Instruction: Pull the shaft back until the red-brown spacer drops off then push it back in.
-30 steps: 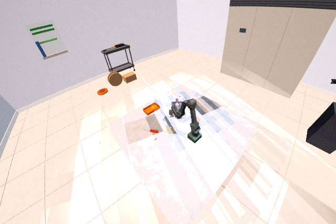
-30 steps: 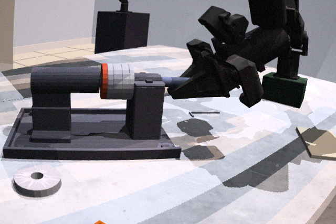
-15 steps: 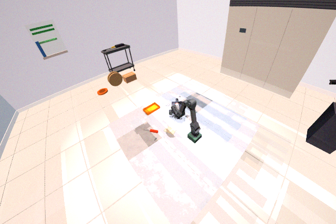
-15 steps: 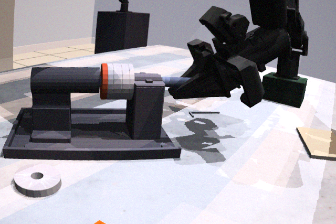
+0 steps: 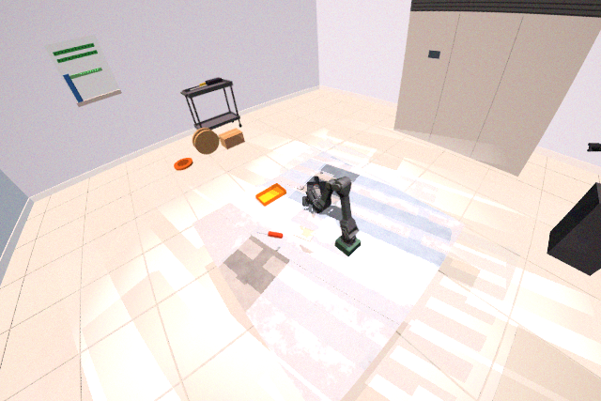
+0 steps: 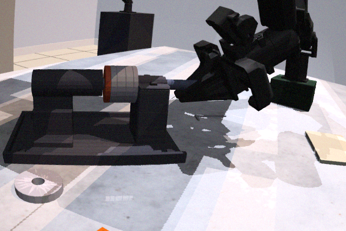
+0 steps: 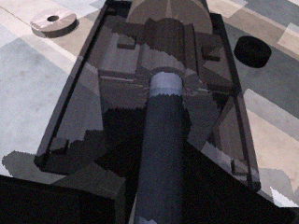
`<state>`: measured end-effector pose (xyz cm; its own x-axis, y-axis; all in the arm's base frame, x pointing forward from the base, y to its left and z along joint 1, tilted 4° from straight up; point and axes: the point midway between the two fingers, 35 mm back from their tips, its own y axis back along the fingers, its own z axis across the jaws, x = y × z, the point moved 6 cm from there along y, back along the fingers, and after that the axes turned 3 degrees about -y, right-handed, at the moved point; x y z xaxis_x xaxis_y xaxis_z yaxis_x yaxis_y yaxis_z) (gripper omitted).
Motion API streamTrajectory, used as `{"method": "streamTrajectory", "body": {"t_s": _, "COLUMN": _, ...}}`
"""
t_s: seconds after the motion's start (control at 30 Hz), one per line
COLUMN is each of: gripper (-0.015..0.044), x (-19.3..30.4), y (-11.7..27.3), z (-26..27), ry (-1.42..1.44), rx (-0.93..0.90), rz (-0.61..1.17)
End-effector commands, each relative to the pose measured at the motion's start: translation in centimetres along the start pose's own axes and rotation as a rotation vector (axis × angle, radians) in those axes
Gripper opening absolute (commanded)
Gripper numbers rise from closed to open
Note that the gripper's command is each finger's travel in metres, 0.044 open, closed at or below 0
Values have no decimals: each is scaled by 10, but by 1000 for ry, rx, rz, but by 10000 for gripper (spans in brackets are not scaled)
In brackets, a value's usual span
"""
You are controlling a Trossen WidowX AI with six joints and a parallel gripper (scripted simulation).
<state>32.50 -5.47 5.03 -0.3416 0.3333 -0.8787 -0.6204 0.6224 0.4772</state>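
Observation:
The red-brown spacer (image 6: 106,84) hangs upright beside the dark cylindrical housing block (image 6: 67,83), with at most a hairline gap between them. Several pale grey spacers (image 6: 123,84) sit against it, between it and the bearing support (image 6: 151,111) (image 7: 118,63). The blue-grey shaft (image 6: 180,84) (image 7: 164,121) sticks out of the support. My gripper (image 6: 185,87) (image 7: 159,146) is shut on its protruding end, just outside the support; one finger partly covers the shaft in the exterior view. The shaft inside the spacers and housing is hidden.
The fixture stands on a dark base tray (image 6: 94,159). A loose pale ring (image 6: 53,191) (image 7: 39,28) and a black ring (image 7: 252,52) lie on either side. A thin hex key (image 6: 211,116), tan board (image 6: 330,147), orange tray (image 5: 260,200) and red-handled screwdriver (image 5: 275,235) are nearby.

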Motion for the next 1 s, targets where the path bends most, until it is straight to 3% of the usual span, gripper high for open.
{"method": "streamTrajectory", "body": {"t_s": 0.0, "gripper": 0, "x": 1, "y": 1, "z": 0, "ry": -3, "rx": 1, "rz": 0}}
{"method": "streamTrajectory", "body": {"t_s": 0.97, "gripper": 0, "x": 2, "y": 3, "z": 0, "ry": -3, "rx": 1, "rz": 0}}
